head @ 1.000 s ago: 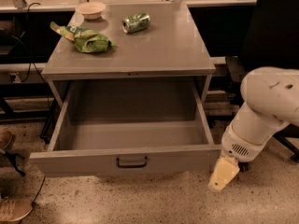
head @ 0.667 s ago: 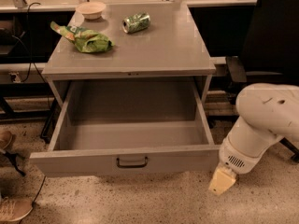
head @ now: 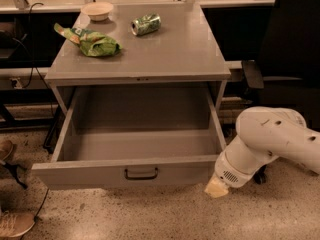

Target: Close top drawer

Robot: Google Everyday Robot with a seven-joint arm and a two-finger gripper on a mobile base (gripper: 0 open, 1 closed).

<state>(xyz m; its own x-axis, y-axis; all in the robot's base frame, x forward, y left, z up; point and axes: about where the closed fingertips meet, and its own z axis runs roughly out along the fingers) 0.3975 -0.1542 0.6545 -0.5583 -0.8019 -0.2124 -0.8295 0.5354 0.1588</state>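
Note:
The top drawer [head: 125,171] is a wide grey metal drawer, pulled far out of the grey cabinet [head: 150,59] toward me. Its inside is empty. A small dark loop handle [head: 141,173] sits at the centre of its front panel. My white arm [head: 265,144] comes in from the right. My gripper [head: 216,188], seen as a pale yellowish tip, hangs low just beside the right end of the drawer's front panel, at about the panel's height. No other drawers show.
On the cabinet top lie a green bag [head: 92,41], a green can [head: 146,24] on its side and a small bowl [head: 98,10]. A black office chair [head: 285,59] stands at the right. Shoes [head: 15,224] and cables lie on the speckled floor at the left.
My arm and gripper have moved left, closer to the right end of the drawer front. The drawer has not moved.

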